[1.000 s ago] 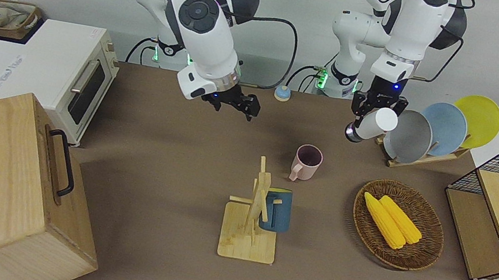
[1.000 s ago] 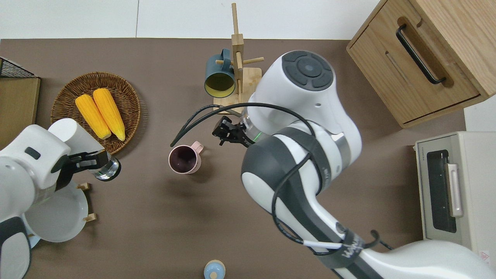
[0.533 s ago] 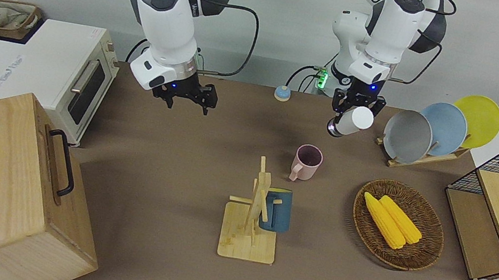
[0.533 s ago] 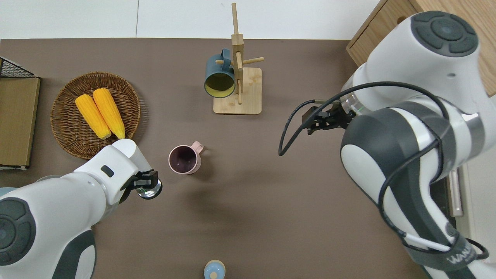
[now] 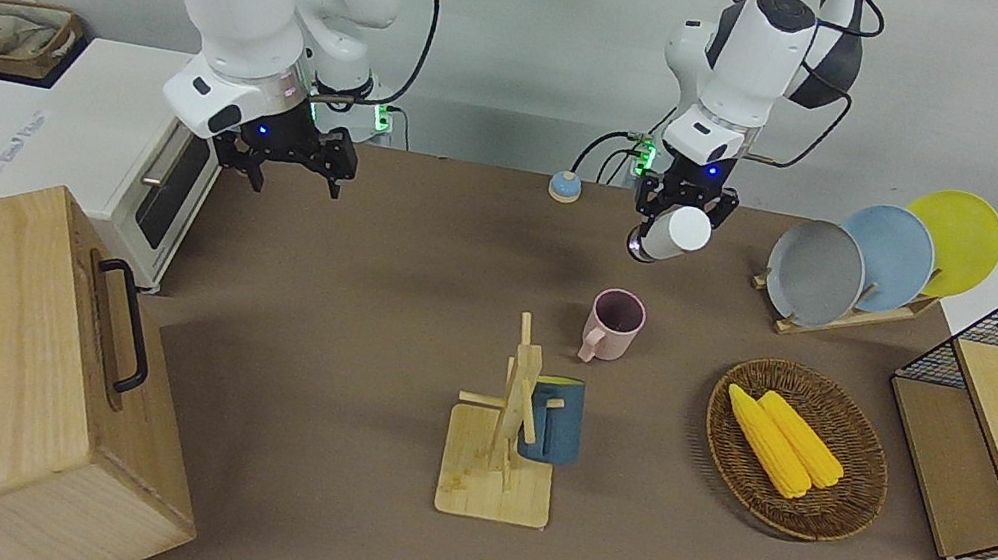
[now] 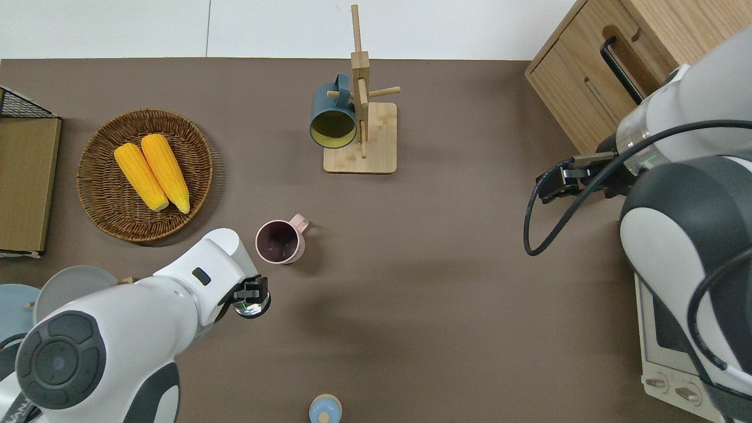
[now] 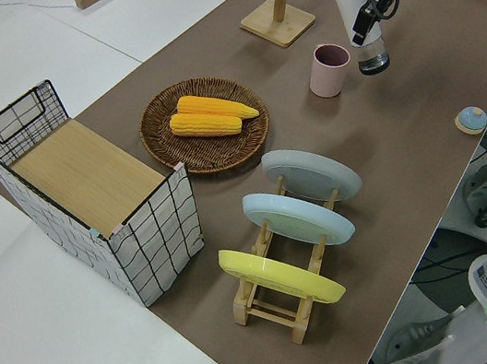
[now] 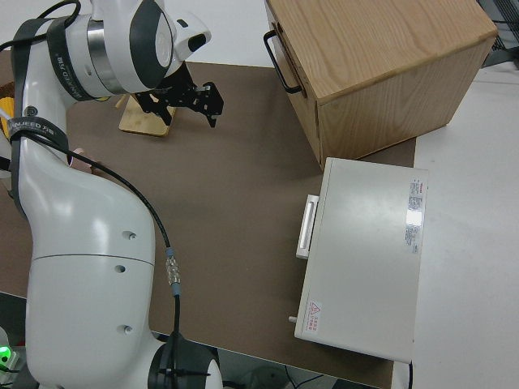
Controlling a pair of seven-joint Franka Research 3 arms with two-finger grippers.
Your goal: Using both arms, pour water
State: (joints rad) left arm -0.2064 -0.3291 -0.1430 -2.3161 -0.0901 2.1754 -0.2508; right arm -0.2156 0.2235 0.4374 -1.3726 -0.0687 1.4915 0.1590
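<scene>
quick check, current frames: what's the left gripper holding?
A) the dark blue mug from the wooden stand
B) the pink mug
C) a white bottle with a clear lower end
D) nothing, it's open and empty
C: the left gripper is shut on the white bottle, held in the air, while the pink mug stands alone on the table and the dark blue mug hangs on its stand.

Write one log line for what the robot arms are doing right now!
left gripper: holds white bottle, tilted, in the air near pink mug | right gripper: jaws open, empty | pink mug: upright on table
</scene>
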